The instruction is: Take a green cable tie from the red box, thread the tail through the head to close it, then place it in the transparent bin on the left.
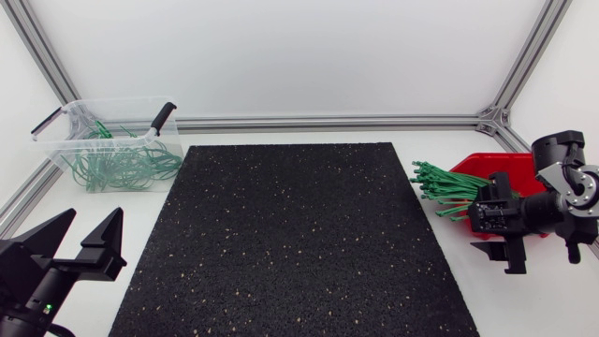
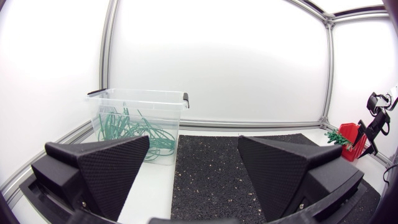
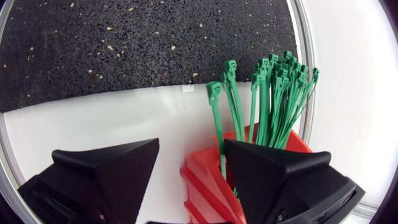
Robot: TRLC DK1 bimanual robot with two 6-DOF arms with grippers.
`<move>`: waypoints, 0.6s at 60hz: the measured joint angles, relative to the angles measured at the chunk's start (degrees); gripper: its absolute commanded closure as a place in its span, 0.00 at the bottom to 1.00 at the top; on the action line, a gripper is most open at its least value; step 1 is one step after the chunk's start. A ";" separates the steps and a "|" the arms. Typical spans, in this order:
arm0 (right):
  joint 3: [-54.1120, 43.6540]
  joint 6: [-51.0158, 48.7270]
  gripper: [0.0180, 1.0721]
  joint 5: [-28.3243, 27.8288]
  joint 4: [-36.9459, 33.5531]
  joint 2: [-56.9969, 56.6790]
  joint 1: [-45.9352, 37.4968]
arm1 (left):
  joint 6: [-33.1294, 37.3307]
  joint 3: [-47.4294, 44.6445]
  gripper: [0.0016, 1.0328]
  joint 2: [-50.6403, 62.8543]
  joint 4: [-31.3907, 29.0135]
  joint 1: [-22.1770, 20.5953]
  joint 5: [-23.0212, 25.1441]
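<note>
From above, the left gripper (image 1: pixel 94 223) sits at seven o'clock on the table, wedge fingers spread wide with nothing between them. The transparent bin (image 1: pixel 110 103) stands at ten o'clock with a tangle of closed green loops (image 1: pixel 126 167) inside. Across the black mat (image 1: pixel 290 234), at three o'clock, the right gripper (image 1: pixel 498 223) hangs over the red box (image 1: pixel 473 167), also parted and empty. The green cable ties (image 1: pixel 440 183) fan out of the box toward the mat.

In the left wrist view, the left gripper (image 2: pixel 193 146) gapes with nothing held. The bin (image 2: pixel 137 93) is ahead at about its eleven o'clock, the mat (image 2: pixel 211 165) straight ahead, and the red box (image 2: pixel 348 134) far off at its two o'clock.

In the right wrist view, the right gripper (image 3: pixel 191 149) stands open above the near wall of the red box (image 3: pixel 202 180). The ties (image 3: pixel 277 87) are packed in a bundle ahead at its one o'clock, and one loose tie (image 3: pixel 215 115) leans apart from the rest, closest to the gap. No tie is touched yet.

My worry is the bundle: those broad fingers could close on several ties at once, or one finger could strike the box wall and shove or tip the box, since one finger looks to be right over it. A grip too near the head would also leave little to thread
</note>
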 measured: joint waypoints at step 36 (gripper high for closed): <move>-2.01 -0.20 0.70 -0.37 4.55 -1.90 0.50 | 0.00 0.00 0.04 0.00 0.00 -0.04 0.00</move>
